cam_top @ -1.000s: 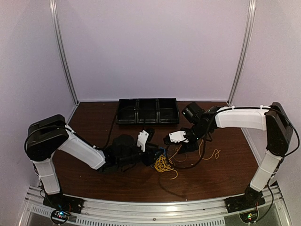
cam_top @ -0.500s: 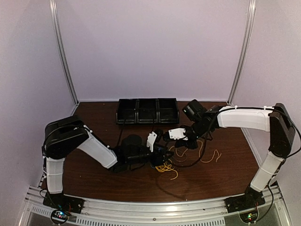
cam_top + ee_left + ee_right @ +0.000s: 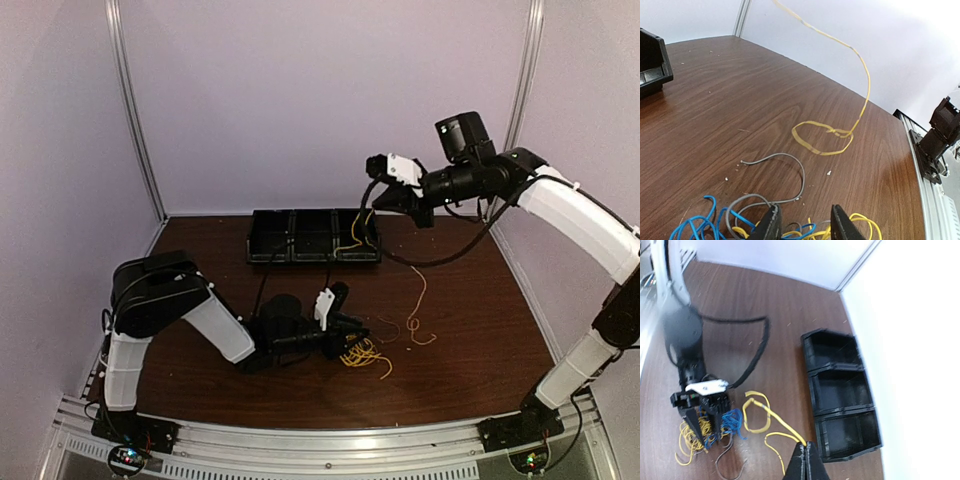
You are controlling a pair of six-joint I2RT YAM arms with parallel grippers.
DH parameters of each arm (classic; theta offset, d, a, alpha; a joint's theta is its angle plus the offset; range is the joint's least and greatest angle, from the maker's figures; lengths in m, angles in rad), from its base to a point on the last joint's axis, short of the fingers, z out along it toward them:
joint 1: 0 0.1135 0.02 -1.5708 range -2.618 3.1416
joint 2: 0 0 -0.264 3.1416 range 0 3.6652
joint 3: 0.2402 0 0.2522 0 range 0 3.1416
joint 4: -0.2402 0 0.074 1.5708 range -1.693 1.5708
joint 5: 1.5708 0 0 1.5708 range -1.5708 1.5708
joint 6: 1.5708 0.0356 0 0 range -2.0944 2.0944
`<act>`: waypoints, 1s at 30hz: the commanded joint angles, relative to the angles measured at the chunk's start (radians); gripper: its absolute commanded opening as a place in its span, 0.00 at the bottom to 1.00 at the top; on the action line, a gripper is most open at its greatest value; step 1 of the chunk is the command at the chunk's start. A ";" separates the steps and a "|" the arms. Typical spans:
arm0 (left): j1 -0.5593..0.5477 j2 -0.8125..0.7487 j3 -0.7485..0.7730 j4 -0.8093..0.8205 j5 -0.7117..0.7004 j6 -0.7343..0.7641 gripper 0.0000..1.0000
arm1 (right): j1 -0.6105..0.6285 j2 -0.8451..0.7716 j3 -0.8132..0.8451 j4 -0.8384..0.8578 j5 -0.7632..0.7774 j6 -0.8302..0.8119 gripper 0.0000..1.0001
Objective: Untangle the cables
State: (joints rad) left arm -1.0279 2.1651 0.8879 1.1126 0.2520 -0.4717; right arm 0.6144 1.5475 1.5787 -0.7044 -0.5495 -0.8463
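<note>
Wooden table (image 3: 480, 340), three-section black bin (image 3: 313, 236), yellow cable (image 3: 868, 82) hanging from the right pincer

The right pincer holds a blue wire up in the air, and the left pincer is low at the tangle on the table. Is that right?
Not quite. The right pincer holds a yellow wire, not a blue one, as the right wrist view shows. The rest stands: it is up in the air, and the left pincer is low at the tangle.
</note>
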 commanded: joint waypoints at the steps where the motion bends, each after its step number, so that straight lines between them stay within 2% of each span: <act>1: 0.019 0.015 -0.014 0.079 0.025 0.001 0.35 | -0.072 -0.026 0.213 -0.034 -0.134 0.103 0.00; 5: 0.025 0.000 -0.046 0.095 0.028 -0.009 0.35 | -0.079 0.017 0.381 -0.024 -0.110 0.154 0.00; 11: 0.030 -0.079 -0.126 0.166 0.013 -0.053 0.47 | -0.084 0.093 0.531 0.076 -0.026 0.230 0.00; 16: 0.030 -0.142 -0.183 0.171 0.007 -0.064 0.49 | -0.086 0.162 0.667 0.135 0.055 0.252 0.00; 24: 0.029 -0.361 -0.327 0.117 -0.088 -0.085 0.53 | -0.100 0.259 0.696 0.254 0.163 0.276 0.00; 30: 0.030 -0.540 -0.406 -0.043 -0.194 -0.074 0.57 | -0.105 0.328 0.703 0.321 0.208 0.293 0.00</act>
State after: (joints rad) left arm -1.0039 1.7119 0.5224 1.1530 0.1497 -0.5499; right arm 0.5152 1.8359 2.2547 -0.4652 -0.4049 -0.5869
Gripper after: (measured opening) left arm 0.562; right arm 0.005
